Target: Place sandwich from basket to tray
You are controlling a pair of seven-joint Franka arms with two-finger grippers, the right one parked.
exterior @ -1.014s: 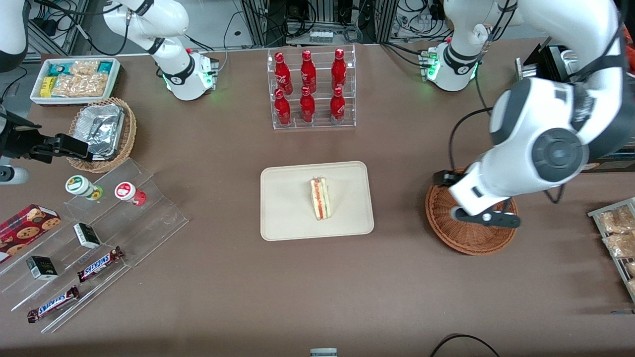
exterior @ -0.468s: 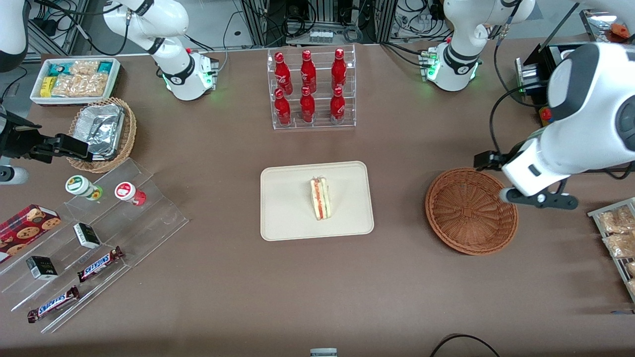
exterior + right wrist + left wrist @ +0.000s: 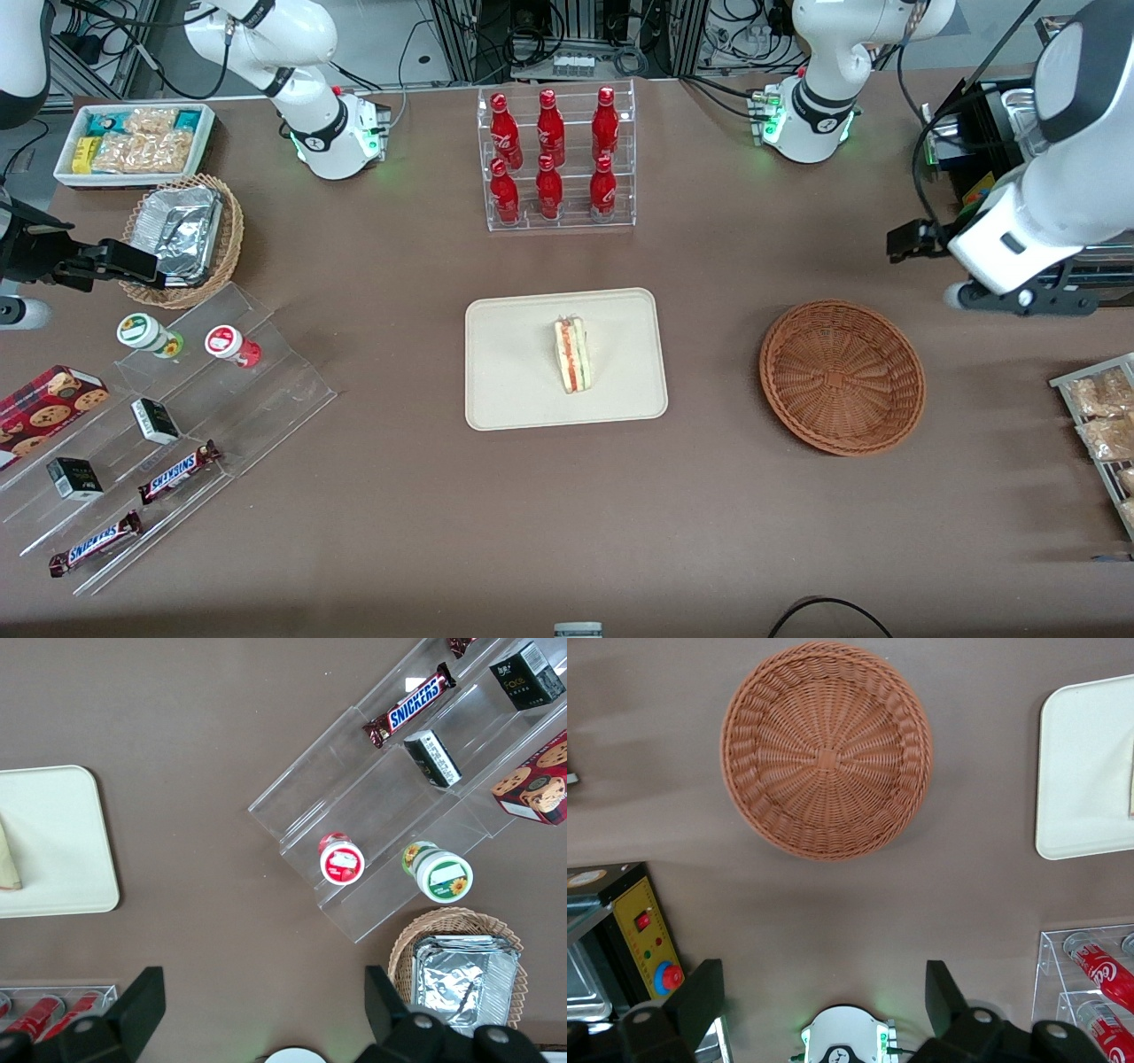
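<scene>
The sandwich (image 3: 571, 356) lies on the cream tray (image 3: 514, 381) at the table's middle, its red and green filling edge facing up. The reddish-brown basket (image 3: 842, 377) sits empty beside the tray, toward the working arm's end. My left gripper (image 3: 1019, 301) hangs high over the table, farther from the front camera than the basket and off toward the working arm's end, open with nothing between its fingers. The left wrist view looks down past the gripper (image 3: 822, 997) onto the empty basket (image 3: 826, 749) and a corner of the tray (image 3: 1085, 771).
An acrylic rack of red bottles (image 3: 554, 159) stands farther from the front camera than the tray. A wire rack of snack packets (image 3: 1099, 416) and a control box (image 3: 642, 930) sit at the working arm's end. A stepped acrylic stand (image 3: 177, 416) and foil-filled tan basket (image 3: 182, 235) lie toward the parked arm's end.
The left arm has risen off the basket and drawn back toward the working arm's end, away from the front camera, uncovering the empty basket. The sandwich has stayed on the tray.
</scene>
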